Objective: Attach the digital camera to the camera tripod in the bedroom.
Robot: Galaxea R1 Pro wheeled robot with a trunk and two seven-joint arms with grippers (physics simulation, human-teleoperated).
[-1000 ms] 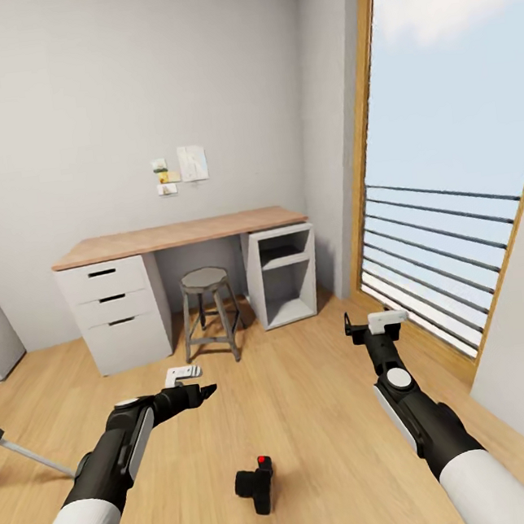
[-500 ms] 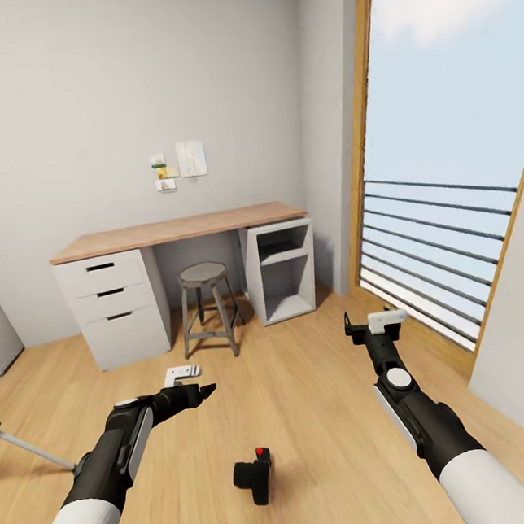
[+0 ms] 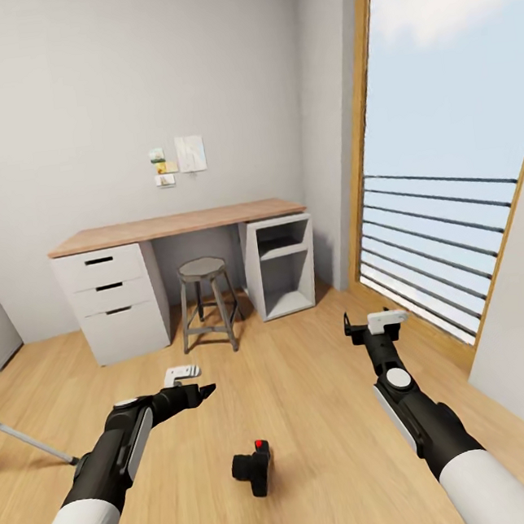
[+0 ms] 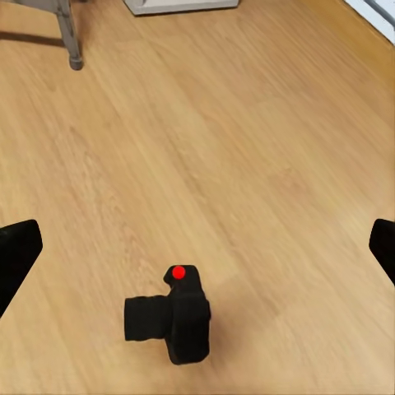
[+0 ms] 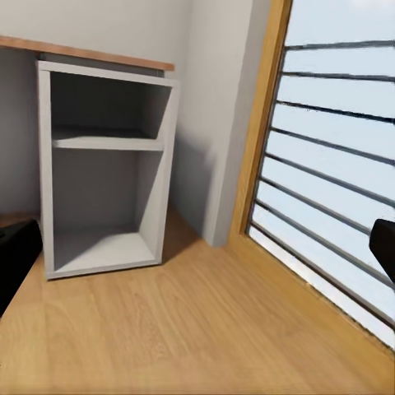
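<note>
The whole head view has slid since the earlier frames, so that's the camera moving, not the room: the digital camera (image 3: pixel 255 471) now sits a touch higher in the picture, and the desk (image 3: pixel 177 223) and stool (image 3: pixel 206 301) have drifted up with it. Both arms hold the same pose as a second ago.

The left gripper (image 3: pixel 203 393) hangs above the plank floor (image 3: pixel 314 419), and the digital camera lies on the boards just ahead of it and below, slightly toward the robot's right. From the left wrist the digital camera (image 4: pixel 171 317) shows red button up, lens pointing sideways, framed between two fingertips (image 4: pixel 16 255) set wide apart, touching nothing.

The right gripper (image 3: pixel 374 326) is raised well off to the camera's right, aimed at the open shelf unit (image 5: pixel 103 169) and the window (image 5: pixel 329 156); its fingertips sit at opposite edges of the wrist picture, spread wide and empty.

One silver leg of the camera tripod (image 3: pixel 25 438) pokes in on the floor beyond the left arm's outer side.

Paper notes (image 3: pixel 176 164) are pinned to the wall; any writing is too small to read.
</note>
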